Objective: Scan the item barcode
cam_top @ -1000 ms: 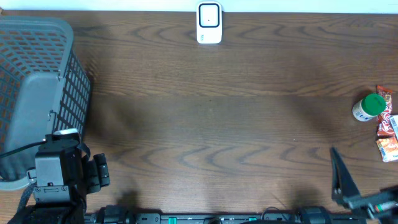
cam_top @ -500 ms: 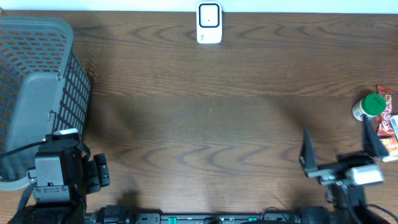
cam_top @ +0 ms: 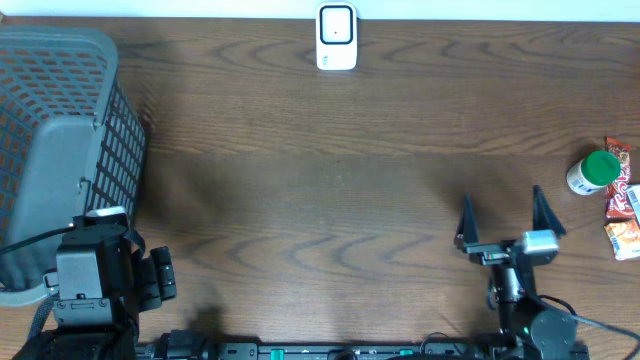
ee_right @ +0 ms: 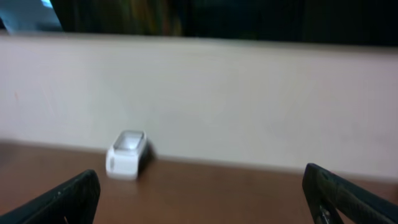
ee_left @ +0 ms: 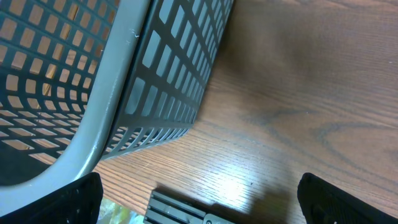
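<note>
The white barcode scanner stands at the far edge of the table, and the right wrist view shows this scanner small and blurred against the wall. The items lie at the right edge: a green-capped bottle and red snack packets. My right gripper is open and empty at the front right, left of the items, pointing toward the far edge. In its own view the right gripper has nothing between its fingers. My left gripper is open and empty beside the basket.
A grey mesh basket fills the left side, its wall close ahead of the left gripper. The left arm sits at the front left corner. A black rail runs along the table's front edge.
My right arm has swung in from the front right corner, moving left and turning its open fingers toward the far edge. The left arm and the items have not moved.
</note>
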